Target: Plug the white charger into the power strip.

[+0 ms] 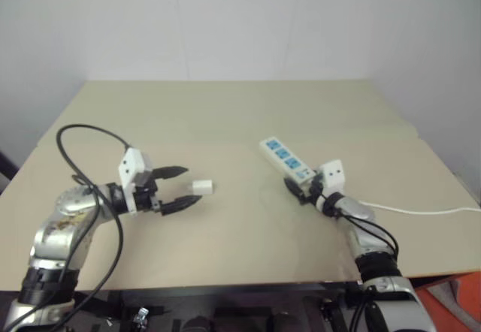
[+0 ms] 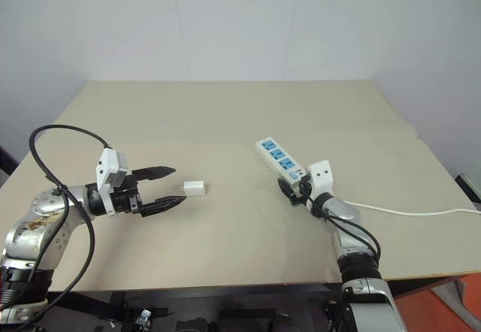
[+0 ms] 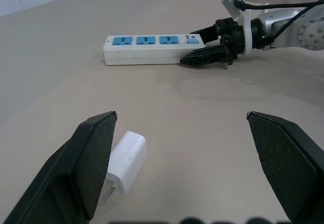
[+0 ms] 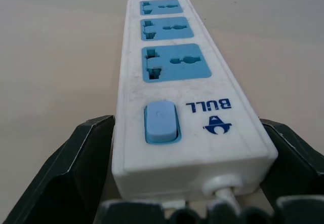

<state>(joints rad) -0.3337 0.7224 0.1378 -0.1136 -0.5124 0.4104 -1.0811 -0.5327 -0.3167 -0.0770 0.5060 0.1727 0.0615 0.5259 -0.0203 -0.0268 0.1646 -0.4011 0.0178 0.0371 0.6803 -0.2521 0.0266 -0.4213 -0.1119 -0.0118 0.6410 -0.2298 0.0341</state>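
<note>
The white charger (image 1: 202, 186) lies on its side on the tan table, just past the fingertips of my left gripper (image 2: 180, 184). That gripper is open and holds nothing; in the left wrist view the charger (image 3: 124, 163) lies close inside one finger (image 3: 93, 158). The power strip (image 1: 285, 159) lies on the table's right half with its blue sockets facing up. My right gripper (image 4: 187, 120) is open and straddles the strip's switch end (image 4: 162, 122), one finger close along each side.
The strip's thin white cable (image 1: 421, 212) trails right across the table (image 1: 225, 114) to its edge. A black cable (image 1: 83, 133) loops over my left arm. Bare tabletop lies between the charger and the strip. A white wall stands behind the table.
</note>
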